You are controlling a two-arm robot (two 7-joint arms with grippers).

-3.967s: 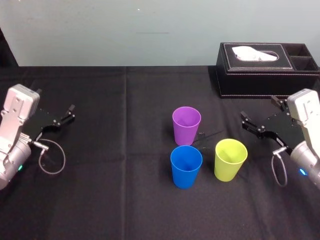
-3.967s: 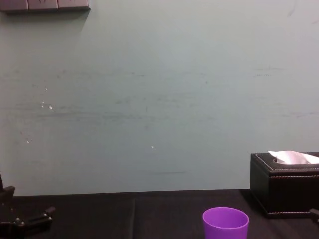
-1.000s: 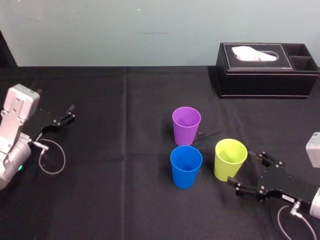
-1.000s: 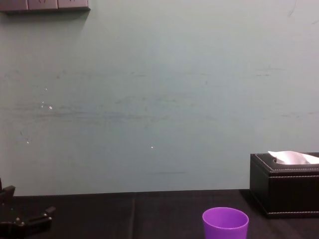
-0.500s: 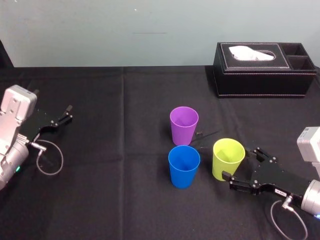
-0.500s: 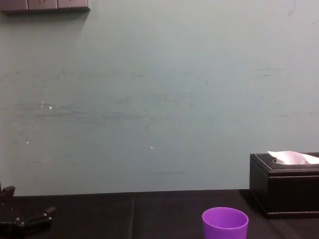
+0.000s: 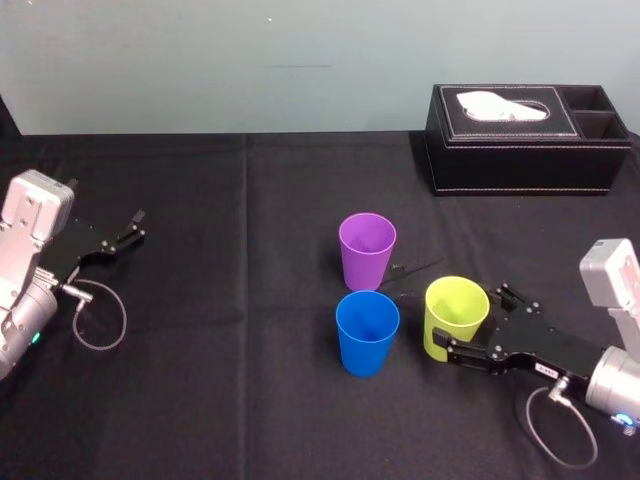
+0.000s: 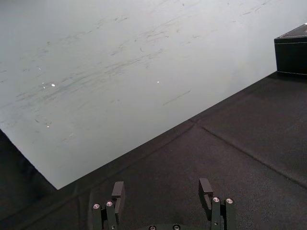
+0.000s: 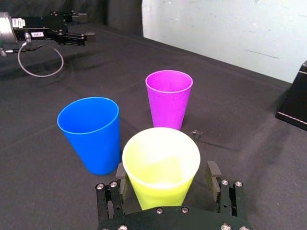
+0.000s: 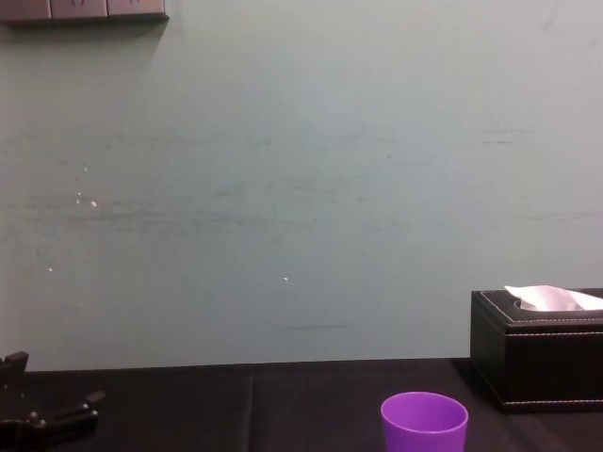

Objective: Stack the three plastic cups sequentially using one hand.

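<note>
Mid-frame in your head view stand three smooth plastic tumblers: the purple cup (image 7: 367,250), the blue cup (image 7: 367,332) and the yellow-green cup (image 7: 455,318), this last faintly translucent. Beneath them the tablecloth (image 7: 220,380) is matt black cloth, lightly creased. At upper right, the tissue box (image 7: 500,160) looks like stitched black leather, possibly imitation. The right gripper (image 9: 167,168) is matt black metal with shiny screws.
</note>
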